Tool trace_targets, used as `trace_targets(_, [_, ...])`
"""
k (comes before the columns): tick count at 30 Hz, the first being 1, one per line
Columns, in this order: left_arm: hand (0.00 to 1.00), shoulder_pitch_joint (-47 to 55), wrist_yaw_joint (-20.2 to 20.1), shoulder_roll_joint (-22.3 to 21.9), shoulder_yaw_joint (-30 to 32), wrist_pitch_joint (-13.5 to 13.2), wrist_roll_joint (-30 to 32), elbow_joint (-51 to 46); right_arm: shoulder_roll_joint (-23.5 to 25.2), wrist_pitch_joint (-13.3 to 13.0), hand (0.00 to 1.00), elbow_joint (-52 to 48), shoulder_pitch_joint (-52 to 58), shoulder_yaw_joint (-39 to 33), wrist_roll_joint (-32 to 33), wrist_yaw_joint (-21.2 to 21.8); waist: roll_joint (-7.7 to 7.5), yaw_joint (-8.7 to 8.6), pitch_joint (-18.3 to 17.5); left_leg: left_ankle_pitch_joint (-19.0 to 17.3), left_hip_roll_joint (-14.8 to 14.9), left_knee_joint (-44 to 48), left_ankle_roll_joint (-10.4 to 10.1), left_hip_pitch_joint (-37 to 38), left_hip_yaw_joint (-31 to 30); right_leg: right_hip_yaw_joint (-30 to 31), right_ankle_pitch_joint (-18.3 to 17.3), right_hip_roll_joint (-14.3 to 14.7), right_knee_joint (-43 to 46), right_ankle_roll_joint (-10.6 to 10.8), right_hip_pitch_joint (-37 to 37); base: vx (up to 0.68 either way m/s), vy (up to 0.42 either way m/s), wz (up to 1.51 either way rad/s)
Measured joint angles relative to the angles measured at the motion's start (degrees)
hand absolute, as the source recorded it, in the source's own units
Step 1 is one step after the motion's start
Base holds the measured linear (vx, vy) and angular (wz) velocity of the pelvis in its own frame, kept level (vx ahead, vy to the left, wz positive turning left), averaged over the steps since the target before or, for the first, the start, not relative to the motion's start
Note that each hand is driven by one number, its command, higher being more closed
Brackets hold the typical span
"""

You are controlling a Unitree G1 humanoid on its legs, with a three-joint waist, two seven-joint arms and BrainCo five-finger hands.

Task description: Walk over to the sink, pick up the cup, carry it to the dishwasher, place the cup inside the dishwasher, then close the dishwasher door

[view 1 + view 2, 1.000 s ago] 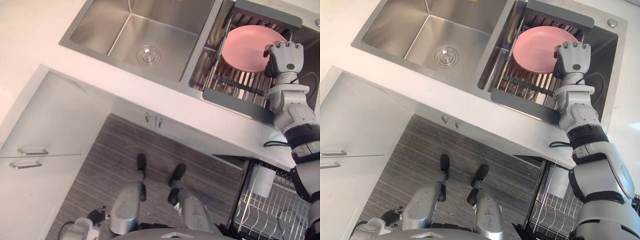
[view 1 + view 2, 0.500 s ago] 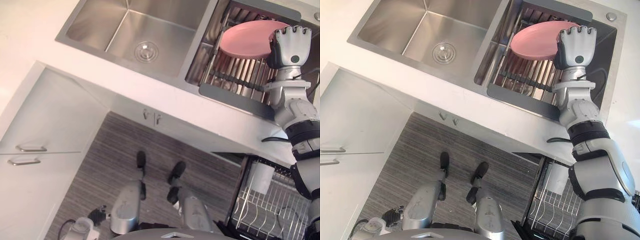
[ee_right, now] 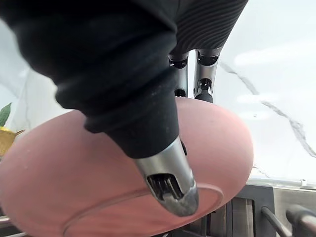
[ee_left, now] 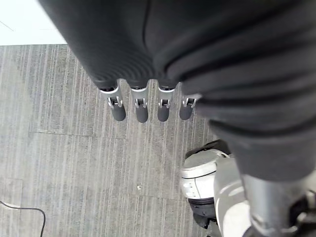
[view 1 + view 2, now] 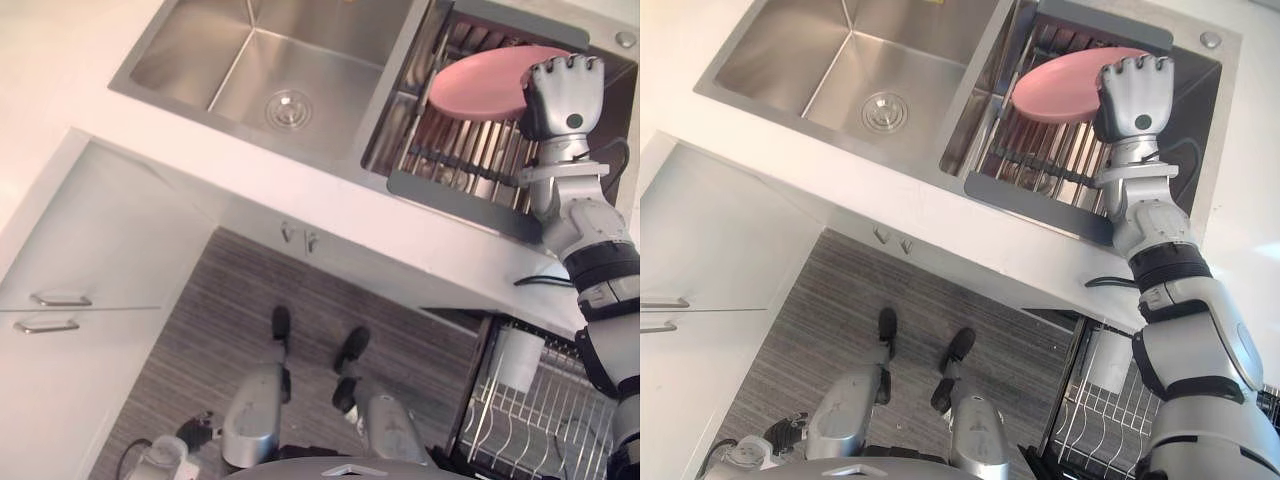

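My right hand (image 5: 563, 95) is shut on the rim of a pink plate (image 5: 480, 85) and holds it, tilted, above the dish rack (image 5: 465, 160) in the sink's right basin. In the right wrist view the thumb (image 3: 168, 182) lies over the plate (image 3: 217, 143) and the fingers (image 3: 203, 81) reach behind it. No cup is in this hand. A white cup-like thing (image 5: 520, 358) stands in the open dishwasher's wire rack (image 5: 545, 415) at the lower right. My left hand (image 4: 143, 106) hangs low over the floor with straight fingers, holding nothing.
The steel left basin (image 5: 200, 60) with its drain (image 5: 287, 108) lies left of the rack. A white counter (image 5: 330, 205) runs in front of the sink. White drawers with metal handles (image 5: 60, 300) stand at the left. Grey striped floor (image 5: 230, 310) lies below.
The right hand has lifted the pink plate off the rack and tipped it somewhat more, a little leftward. The camera has shifted slightly.
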Motion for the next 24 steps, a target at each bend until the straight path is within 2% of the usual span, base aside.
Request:
trace_targets(1, [0.00,0.4,0.0,-0.1,0.0,0.0,0.1,0.0,0.0,-0.4,1.00,-1.9,1.9,0.0,-2.6,0.9,-0.08,0.02,-2.1,-0.1,0.0,0.0,0.1,0.3,0.0,-0.1,0.1,0.2,-0.7,0.1,0.6,0.09,-0.017,0.03])
trace_targets(3, [0.00,0.6,0.0,-0.1,0.0,0.0,0.3,0.0,0.1,-0.8,1.00,-3.6,3.5,-0.1,-3.9,1.6,-0.21,-0.04,-2.6,-0.2,0.0,-0.1,0.0,1.7,0.2,-0.1,-0.3,0.1,-0.7,0.3,2.0,0.11,-0.009,0.02])
trace_targets(6, [0.00,1.7,0.0,-0.1,0.5,0.5,1.9,-0.2,1.2,-1.2,1.00,-7.1,8.7,-3.0,-6.3,3.6,-1.41,-0.50,-5.0,-0.8,-0.1,0.2,-0.7,4.0,0.2,-0.2,-0.8,0.0,-0.7,0.9,4.5,0.09,-0.004,0.03])
trace_targets(9, [0.00,2.9,-0.2,0.0,1.2,1.8,2.4,-0.6,2.2,-2.1,1.00,-9.3,11.7,-6.8,-8.3,4.9,-2.94,-1.40,-7.5,-1.7,-0.3,0.2,-0.7,5.4,0.6,-0.1,-1.3,-0.2,-0.7,1.6,5.8,0.11,0.008,-0.01])
trace_targets(14, [0.00,4.4,-1.2,0.0,1.3,4.4,5.1,-0.7,2.2,-3.7,1.00,-10.6,14.4,-11.4,-10.3,6.2,-3.98,-2.85,-10.7,-2.7,-0.9,-0.1,-0.4,8.1,1.6,0.4,-1.8,-0.9,-0.7,2.3,8.0,0.06,0.042,-0.08])
trace_targets(19, [0.00,5.9,-1.6,-0.1,2.1,6.1,6.6,-0.6,2.0,-6.3,1.00,-14.7,16.9,-13.8,-10.5,7.1,-4.78,-3.60,-12.1,-4.1,-1.1,-0.1,-0.2,10.7,4.4,3.1,-2.1,-1.3,-1.1,2.8,9.3,0.01,0.061,-0.27])
trace_targets(21, [0.00,6.6,-1.6,0.1,2.2,6.5,6.7,0.0,2.0,-7.4,1.00,-15.4,17.5,-13.9,-11.0,7.8,-5.38,-4.51,-13.3,-4.3,-1.1,-0.1,0.1,11.0,5.6,3.9,-2.0,-1.3,-1.1,2.9,9.2,0.01,0.046,-0.23])
trace_targets(24, [0.00,6.6,-1.7,0.0,2.2,7.0,6.8,0.4,2.0,-8.3,1.00,-17.3,17.7,-14.7,-12.1,8.6,-5.46,-4.84,-13.6,-4.7,-1.1,-0.1,0.2,11.9,7.3,5.4,-1.9,-1.4,-1.1,2.8,9.3,0.02,0.040,-0.30])
